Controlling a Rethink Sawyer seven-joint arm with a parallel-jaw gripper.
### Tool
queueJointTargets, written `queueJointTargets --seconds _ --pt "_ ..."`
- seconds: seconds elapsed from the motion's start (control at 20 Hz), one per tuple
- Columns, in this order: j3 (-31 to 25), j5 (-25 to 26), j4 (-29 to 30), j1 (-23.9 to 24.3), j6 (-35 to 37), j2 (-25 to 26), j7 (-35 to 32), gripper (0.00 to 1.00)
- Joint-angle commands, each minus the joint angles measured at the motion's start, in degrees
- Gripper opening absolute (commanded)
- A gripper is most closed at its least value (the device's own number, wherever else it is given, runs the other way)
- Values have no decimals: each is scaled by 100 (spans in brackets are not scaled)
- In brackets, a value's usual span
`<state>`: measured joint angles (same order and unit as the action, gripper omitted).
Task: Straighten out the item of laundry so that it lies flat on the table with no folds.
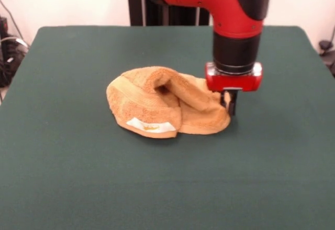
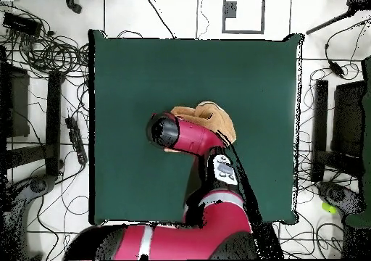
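Dark green felt-covered table (image 1: 63,162) bears a bunched orange-tan terry towel (image 1: 157,104) near its middle.
Towel's long axis runs side to side in the front view; red-and-black gripper (image 1: 230,104) pinches its right edge.

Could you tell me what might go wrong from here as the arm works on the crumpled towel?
The towel is bunched, with one flap rolled over; a pull at its edge, where the gripper sits, may drag the whole heap across the table instead of unfolding it. The fold above the label may simply stay.
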<state>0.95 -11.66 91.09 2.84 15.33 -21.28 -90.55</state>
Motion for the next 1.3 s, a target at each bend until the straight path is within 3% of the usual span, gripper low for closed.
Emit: queueJointTargets --seconds 0.05,0.35,0.65,1.3 --pt "-327 -764 63 -685 646 -54 -1967 0" --pt "-866 -929 863 -494 4 -464 -1879 0" --pt "-1650 -433 1756 160 -926 -726 -1678 0" --pt "-1870 -127 2065 418 -1319 -752 -1532 0"
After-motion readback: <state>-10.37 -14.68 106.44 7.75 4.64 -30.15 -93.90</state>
